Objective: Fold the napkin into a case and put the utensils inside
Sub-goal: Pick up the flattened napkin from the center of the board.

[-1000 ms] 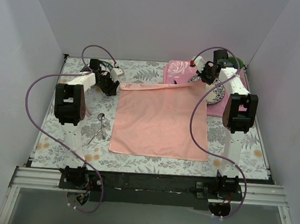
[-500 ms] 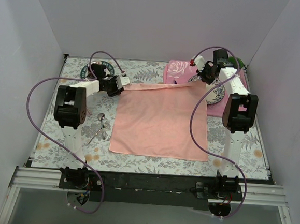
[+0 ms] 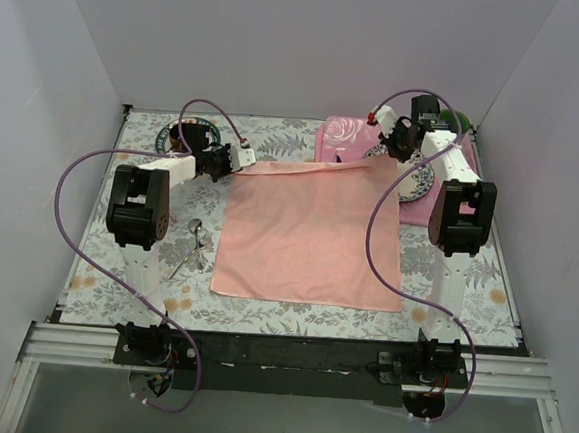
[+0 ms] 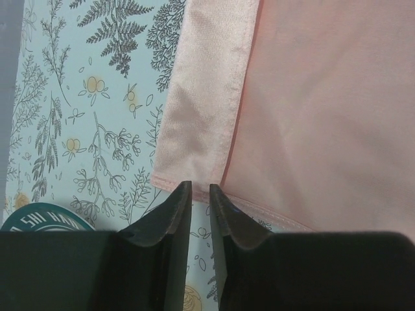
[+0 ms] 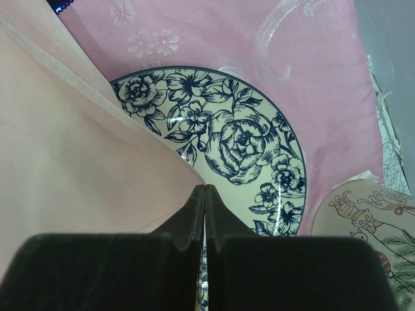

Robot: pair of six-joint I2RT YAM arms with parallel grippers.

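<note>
My right fingers (image 5: 193,210) clench the salmon-pink square cloth napkin (image 3: 308,233); its far edge runs sideways to my left fingers (image 4: 170,210), grip unclear.

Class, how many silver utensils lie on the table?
2 that I can make out: a spoon left of the napkin, bowl toward the far side, and a second thin piece crossing its handle. They are small, so another may hide there.

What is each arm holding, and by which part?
The right gripper pinches the napkin by its far right corner. The left gripper, jaws slightly apart, sits at its far left corner, not gripping yet.
</note>
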